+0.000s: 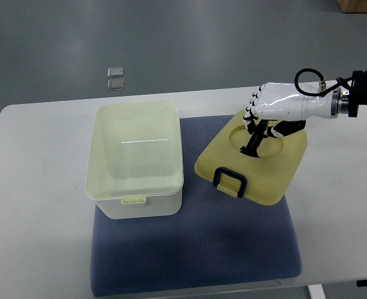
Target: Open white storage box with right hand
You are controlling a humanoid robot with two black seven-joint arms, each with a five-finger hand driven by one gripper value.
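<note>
Gripping one lid (267, 168), the right hand (276, 106) clamps it beside one open box (136, 162).

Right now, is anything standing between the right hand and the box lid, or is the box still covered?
Nothing visible intervenes: the right hand directly grips the lid, which it holds above the blue mat beside the open white storage box.

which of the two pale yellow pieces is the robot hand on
The lid, held right of the open box above the blue mat; it has a black handle, and the right robot hand grips it.
</note>
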